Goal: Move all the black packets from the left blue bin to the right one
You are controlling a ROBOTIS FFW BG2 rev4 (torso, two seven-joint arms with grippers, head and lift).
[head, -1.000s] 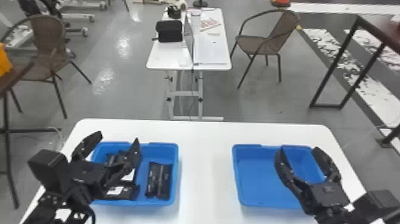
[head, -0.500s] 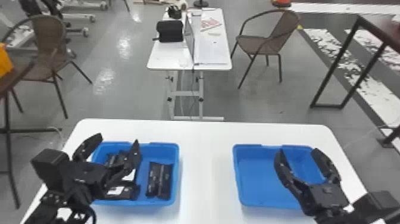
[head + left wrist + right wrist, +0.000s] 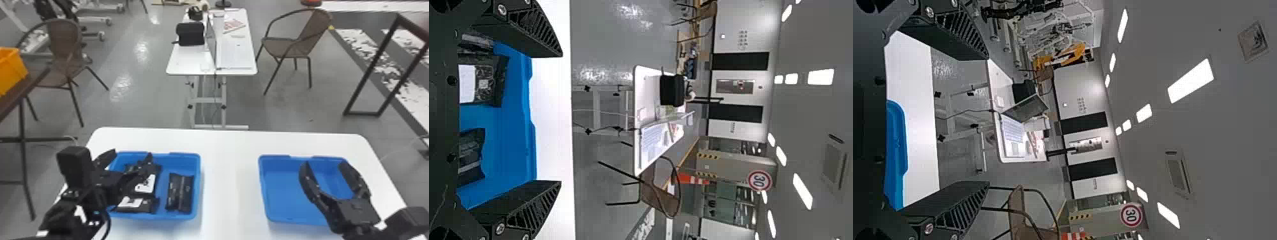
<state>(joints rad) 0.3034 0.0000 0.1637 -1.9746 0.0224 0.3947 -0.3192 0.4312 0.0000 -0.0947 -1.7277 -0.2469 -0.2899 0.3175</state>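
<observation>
My left gripper (image 3: 131, 156) stands open above the left part of the left blue bin (image 3: 197, 166). Several black packets lie in that bin: one at its right side, others with white labels (image 3: 147, 184) at its left, partly hidden by the arm. In the left wrist view the open left gripper (image 3: 560, 119) has nothing between its fingers, and a labelled packet (image 3: 491, 82) lies in the bin. Over the right blue bin (image 3: 277, 191), which holds no packet that I can see, my right gripper (image 3: 325, 164) is parked open; the right wrist view has this gripper (image 3: 987, 122) as well.
Both bins stand on a white table (image 3: 229, 178), with a strip of tabletop between them. Beyond it are a smaller white desk (image 3: 188, 60) with a laptop and a black case, and brown chairs (image 3: 289, 46). An orange crate (image 3: 11, 68) sits at far left.
</observation>
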